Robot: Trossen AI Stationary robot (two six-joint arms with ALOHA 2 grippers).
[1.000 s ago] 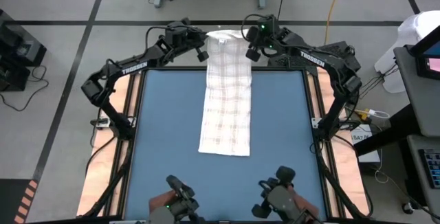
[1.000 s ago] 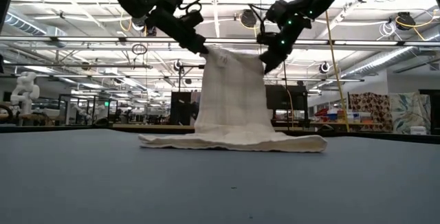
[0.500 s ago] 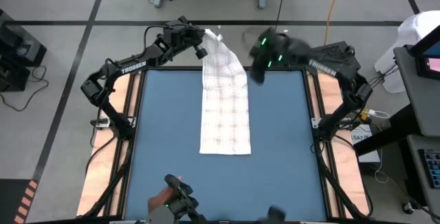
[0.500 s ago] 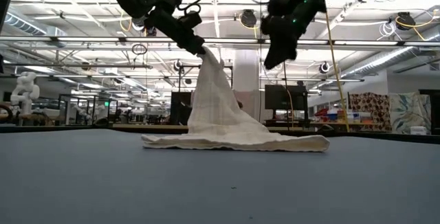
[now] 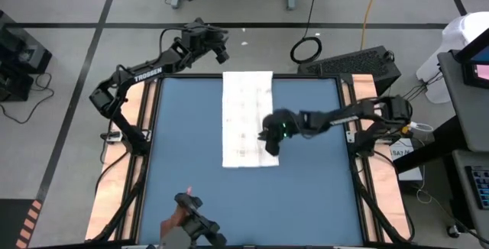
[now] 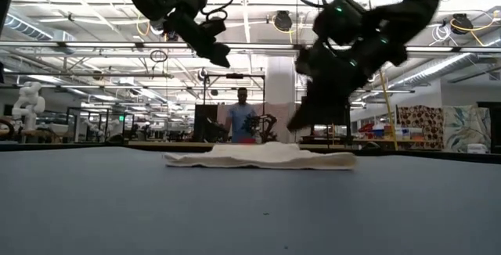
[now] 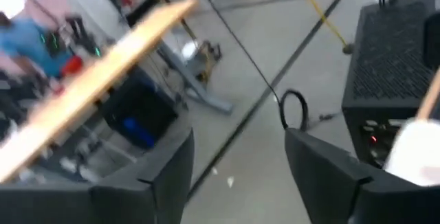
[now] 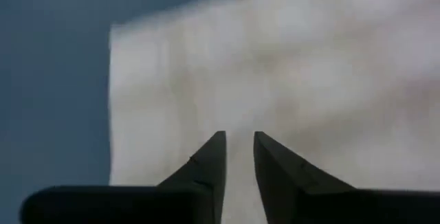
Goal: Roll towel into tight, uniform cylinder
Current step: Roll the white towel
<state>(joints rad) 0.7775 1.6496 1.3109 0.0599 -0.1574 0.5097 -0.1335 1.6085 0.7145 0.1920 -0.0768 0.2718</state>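
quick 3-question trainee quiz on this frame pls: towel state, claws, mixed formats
1. True or false: the towel hangs from the left claw.
2. Multiple choice: where is the right claw? A) over the near right part of the towel B) off the table by the floor cable C) parked at the mat's near edge
3. Short answer: has any rolling of the towel begun?

Key
1. False: it lies flat on the blue mat, and the left claw is open, raised beyond the table's far edge, holding nothing.
2. A: its fingers, a narrow gap between them, point down at the cloth.
3. No, the towel is spread out as a long strip, with no rolled end.
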